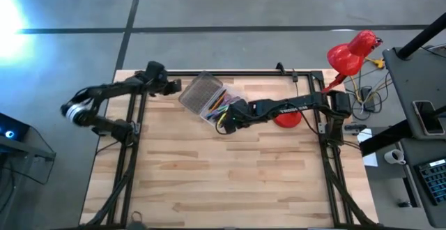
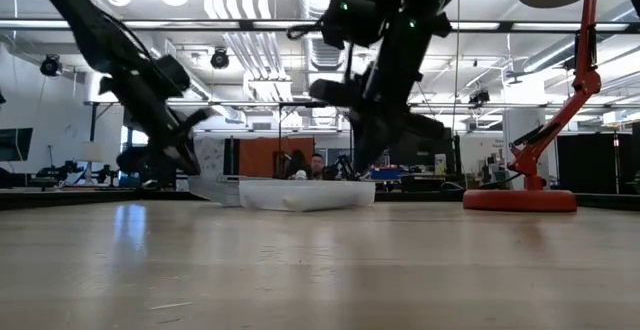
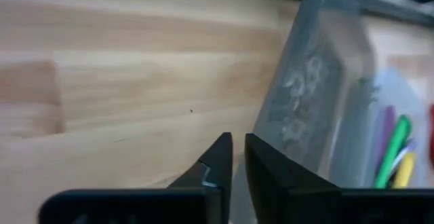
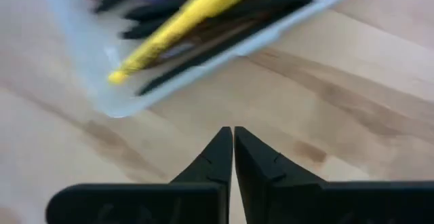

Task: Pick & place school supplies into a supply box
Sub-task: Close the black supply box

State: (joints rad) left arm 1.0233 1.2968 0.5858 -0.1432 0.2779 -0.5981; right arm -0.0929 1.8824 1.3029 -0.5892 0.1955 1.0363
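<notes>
Box (image 1: 209, 99) looks like light, slick plastic, so nudge its ribbed lid (image 1: 200, 90) edge; both grippers' fingers (image 3: 218, 157) are nearly closed, holding nothing.

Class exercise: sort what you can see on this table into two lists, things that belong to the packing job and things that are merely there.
Part of the job:
- supply box, with its lid open
- pens in the box
- right tool, shut, beside the box
- left tool, near the lid

Merely there:
- red desk lamp
- cables near the lamp
</notes>
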